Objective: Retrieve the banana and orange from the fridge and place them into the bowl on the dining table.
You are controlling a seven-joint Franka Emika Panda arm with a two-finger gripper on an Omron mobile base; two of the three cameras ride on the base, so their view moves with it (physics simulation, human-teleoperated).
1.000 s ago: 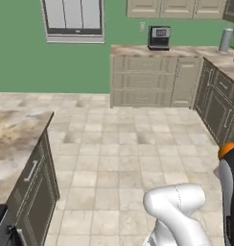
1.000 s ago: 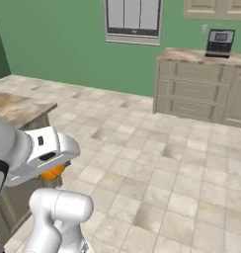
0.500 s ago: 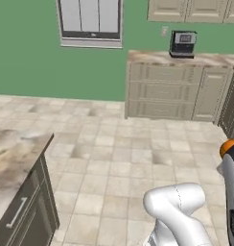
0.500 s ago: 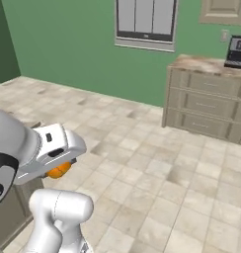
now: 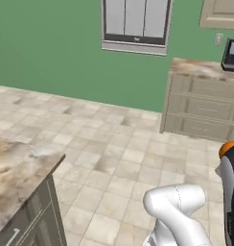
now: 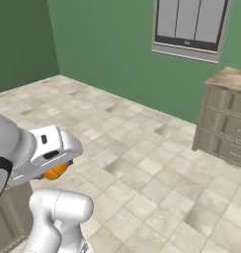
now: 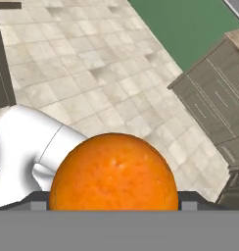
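Sitting clamped in the tool (image 6: 57,170), the orange (image 7: 114,172) fills its wide jaws.

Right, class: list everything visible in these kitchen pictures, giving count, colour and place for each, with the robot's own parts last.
orange: one, bright orange, held in the gripper, close to the hand camera
dining table: one corner, brown-beige marbled top, lower left of the left base view
window: one, grey panes, on the green wall
drawer cabinet: one, beige, stone top, by the wall
floor: beige tiles
gripper: one, white, closed on the orange
arm: one, white
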